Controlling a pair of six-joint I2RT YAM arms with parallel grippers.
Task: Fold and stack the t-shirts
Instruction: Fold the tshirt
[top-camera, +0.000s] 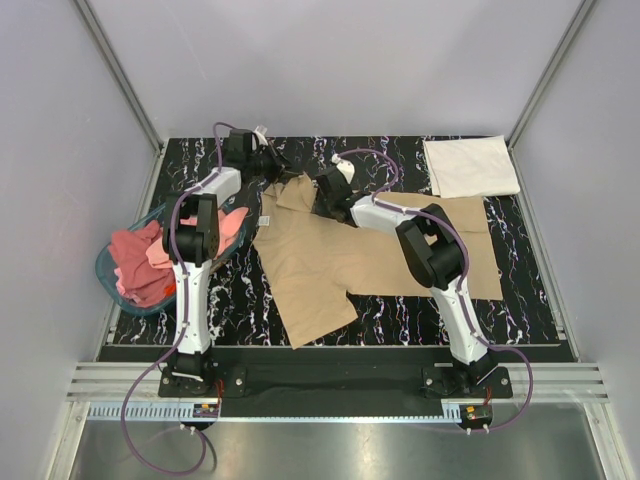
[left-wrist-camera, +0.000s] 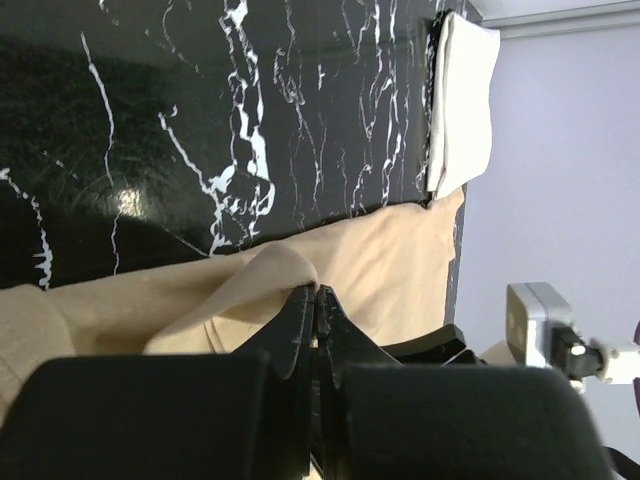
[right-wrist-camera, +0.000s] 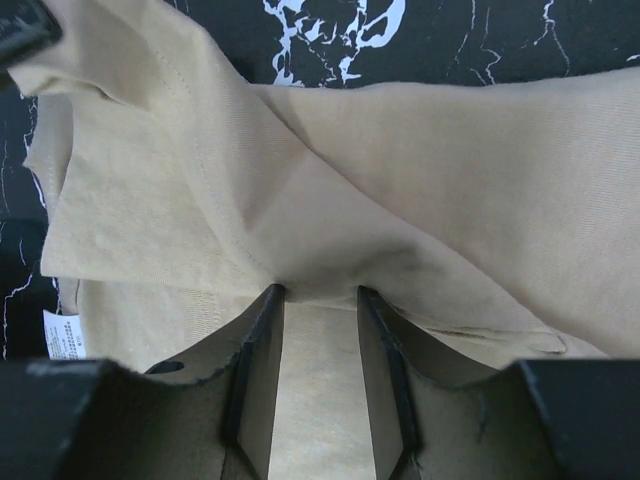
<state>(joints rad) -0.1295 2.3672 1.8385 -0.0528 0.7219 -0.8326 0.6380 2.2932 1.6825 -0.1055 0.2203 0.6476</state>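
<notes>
A tan t-shirt (top-camera: 340, 255) lies spread on the black marble table, its top edge bunched at the back. My left gripper (top-camera: 283, 170) is shut on a fold of that edge, seen pinched between the fingers in the left wrist view (left-wrist-camera: 316, 292). My right gripper (top-camera: 322, 200) is open over the tan shirt (right-wrist-camera: 400, 170), its fingertips (right-wrist-camera: 270, 296) touching a raised fold; nothing is clamped. A folded white t-shirt (top-camera: 470, 166) lies at the back right and shows in the left wrist view (left-wrist-camera: 462, 100). Pink and red t-shirts (top-camera: 140, 262) lie in the basket.
A translucent blue basket (top-camera: 108, 270) stands at the left table edge. A small white label (right-wrist-camera: 62, 335) shows on the tan shirt. Grey walls enclose the table (top-camera: 420, 310) on three sides.
</notes>
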